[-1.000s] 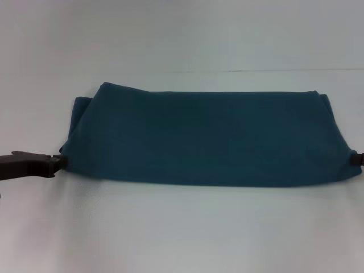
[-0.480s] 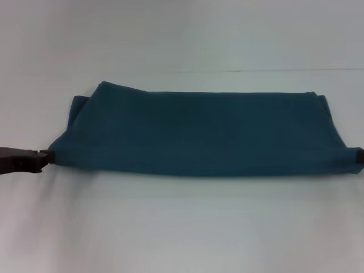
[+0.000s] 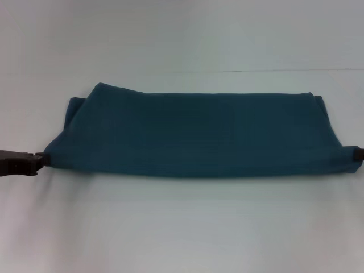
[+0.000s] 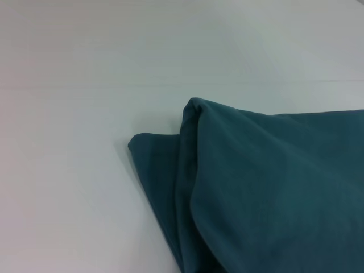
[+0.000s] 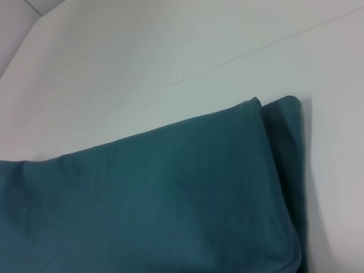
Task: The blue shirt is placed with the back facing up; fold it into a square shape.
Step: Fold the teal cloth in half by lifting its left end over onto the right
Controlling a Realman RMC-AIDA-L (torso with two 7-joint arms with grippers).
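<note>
The blue shirt point(image 3: 196, 133) lies folded into a wide band across the middle of my bench point(image 3: 182, 227), plain side up, reaching almost from the left edge to the right edge. My left tool point(image 3: 38, 162) is clamped on its near left corner. My right tool point(image 3: 356, 154) sits at the near right corner, touching the cloth; I cannot tell its grip.

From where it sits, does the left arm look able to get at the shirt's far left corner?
Probably yes. The left gripper is at the near left corner of the blue shirt, and only bare table lies between it and the far corner. The right gripper is at the opposite end.
</note>
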